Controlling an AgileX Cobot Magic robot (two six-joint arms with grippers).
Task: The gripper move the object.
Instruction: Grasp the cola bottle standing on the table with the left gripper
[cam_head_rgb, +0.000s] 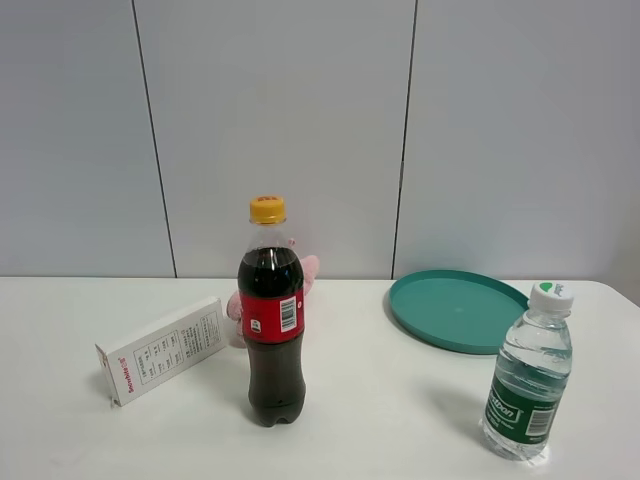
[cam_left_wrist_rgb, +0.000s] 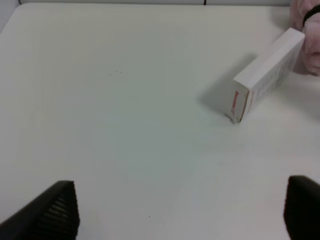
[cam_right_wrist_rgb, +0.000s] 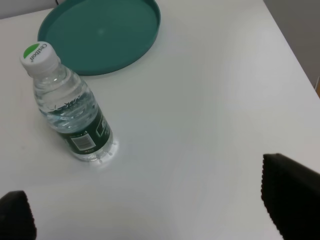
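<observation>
Tabletop (cam_head_rgb: 400, 405): cola bottle (cam_head_rgb: 271, 330) half-hides pink thing (cam_head_rgb: 311, 272), perhaps plush.

White table (cam_head_rgb: 400, 420); on it cola bottle (cam_head_rgb: 271, 330), box (cam_head_rgb: 165, 350), plate (cam_head_rgb: 455, 310), water bottle (cam_head_rgb: 528, 385).

The high camera is mounted off the arms and looks from the front, slightly downward, across the tabletop (cam_head_rgb: 400, 410) to the grey wall (cam_head_rgb: 280, 120). It is close enough that the cola bottle (cam_head_rgb: 271, 320) fills the middle of the frame.

The left wrist camera looks steeply down past the left end effector (cam_left_wrist_rgb: 182, 200), near the surface. With the high view it shares the white box (cam_left_wrist_rgb: 267, 75), at 9 o'clock from the cola bottle there, and a pink toy (cam_left_wrist_rgb: 307, 45).

The right wrist camera looks down past the right end effector (cam_right_wrist_rgb: 152, 205). It shares the water bottle (cam_right_wrist_rgb: 70, 107), at 4 o'clock, and the green plate (cam_right_wrist_rgb: 100, 35), at 2 o'clock.
</observation>
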